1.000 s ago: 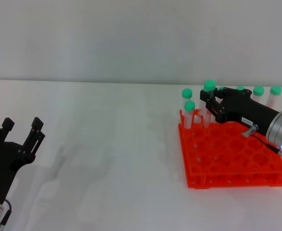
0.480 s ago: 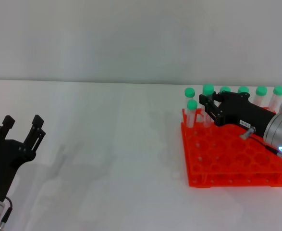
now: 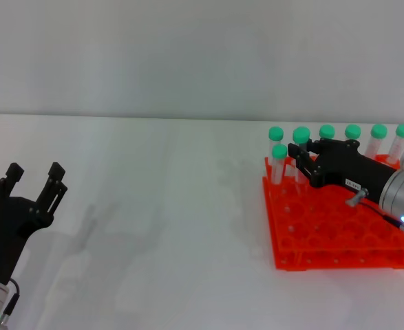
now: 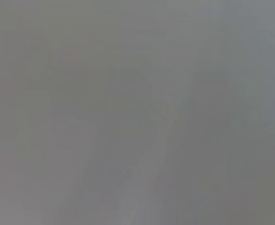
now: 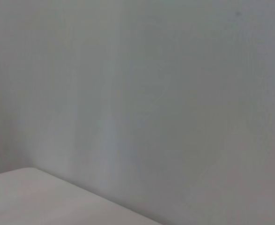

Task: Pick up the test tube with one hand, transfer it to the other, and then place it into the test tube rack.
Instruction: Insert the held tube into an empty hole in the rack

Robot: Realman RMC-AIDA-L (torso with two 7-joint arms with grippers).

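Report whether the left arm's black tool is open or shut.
Open. In the head view the left arm's black two-finger tool shows its fingers spread apart with nothing between them, above the white table.

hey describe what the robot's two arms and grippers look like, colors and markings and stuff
Left gripper: matte black, two blocky fingers, on a silver-white wrist with a green glowing light. Right gripper: also black, bearing a small white label with dark text, joined to a silver-white cylindrical arm with a blue-white light and a thin dark cable.

Blank pale grey wall (image 5: 174,93), white table corner (image 5: 43,197) — nothing else
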